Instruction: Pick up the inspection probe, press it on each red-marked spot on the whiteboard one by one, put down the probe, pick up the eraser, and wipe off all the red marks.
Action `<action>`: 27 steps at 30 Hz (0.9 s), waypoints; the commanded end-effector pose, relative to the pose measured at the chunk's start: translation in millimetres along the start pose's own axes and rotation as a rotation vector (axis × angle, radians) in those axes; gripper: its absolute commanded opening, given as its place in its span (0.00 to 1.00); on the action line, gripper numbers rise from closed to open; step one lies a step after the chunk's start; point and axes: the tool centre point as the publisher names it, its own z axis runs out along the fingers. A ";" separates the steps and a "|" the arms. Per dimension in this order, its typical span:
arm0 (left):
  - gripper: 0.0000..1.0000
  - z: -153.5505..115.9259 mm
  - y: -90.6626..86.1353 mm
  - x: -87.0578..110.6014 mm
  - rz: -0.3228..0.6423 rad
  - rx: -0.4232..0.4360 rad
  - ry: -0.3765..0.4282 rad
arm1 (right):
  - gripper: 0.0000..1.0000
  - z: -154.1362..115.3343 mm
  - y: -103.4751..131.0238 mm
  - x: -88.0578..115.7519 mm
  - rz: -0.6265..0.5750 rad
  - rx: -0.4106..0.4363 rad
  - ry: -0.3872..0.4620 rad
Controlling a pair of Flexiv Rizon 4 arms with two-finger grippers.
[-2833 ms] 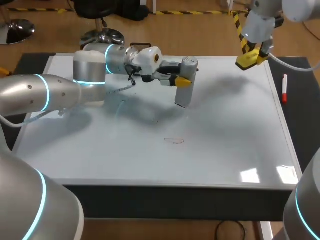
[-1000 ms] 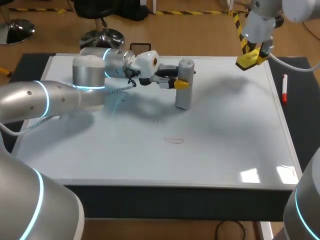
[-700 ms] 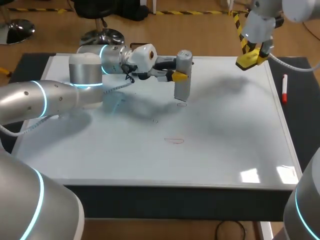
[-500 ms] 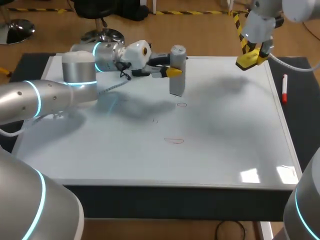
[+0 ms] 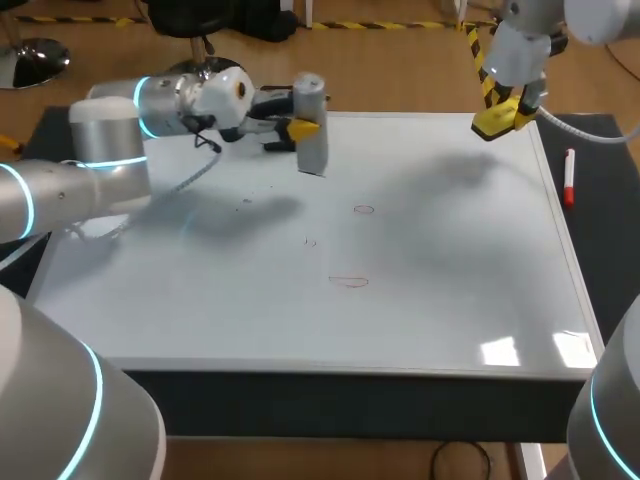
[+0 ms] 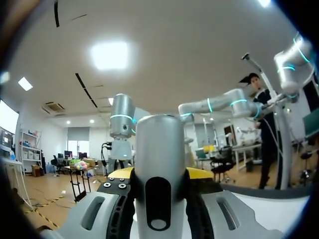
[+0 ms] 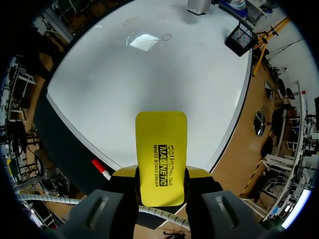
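The grey cylindrical inspection probe [image 5: 311,124] stands upright over the far middle part of the whiteboard [image 5: 450,250], with my left gripper [image 5: 296,128] shut on it from the side. In the left wrist view the probe [image 6: 159,164] fills the gap between the fingers [image 6: 122,174]. Faint red marks [image 5: 363,209] [image 5: 348,281] lie near the board's middle. My right gripper [image 5: 508,112] hangs over the far right corner, shut on the yellow eraser [image 7: 161,162]. From the right wrist, the board [image 7: 149,89] spreads out ahead of the eraser.
A red-capped marker [image 5: 569,178] lies on the dark mat just right of the board. The board's front edge drops off toward me, and a third small mark [image 5: 310,241] sits left of the middle.
My left arm has carried the probe up and to the left, away from the red marks toward the board's far left. The right arm has stayed still with the eraser.
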 end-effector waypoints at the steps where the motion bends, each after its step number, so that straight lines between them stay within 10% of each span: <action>1: 0.00 -23.1 -15.8 6.7 0.014 -0.033 -0.124 | 0.00 -1.1 -0.9 -0.6 -0.002 0.002 0.005; 27: 0.00 -159.8 -43.4 -7.3 0.061 -0.082 -0.363 | 0.00 -1.1 -0.9 -0.6 -0.002 0.002 0.005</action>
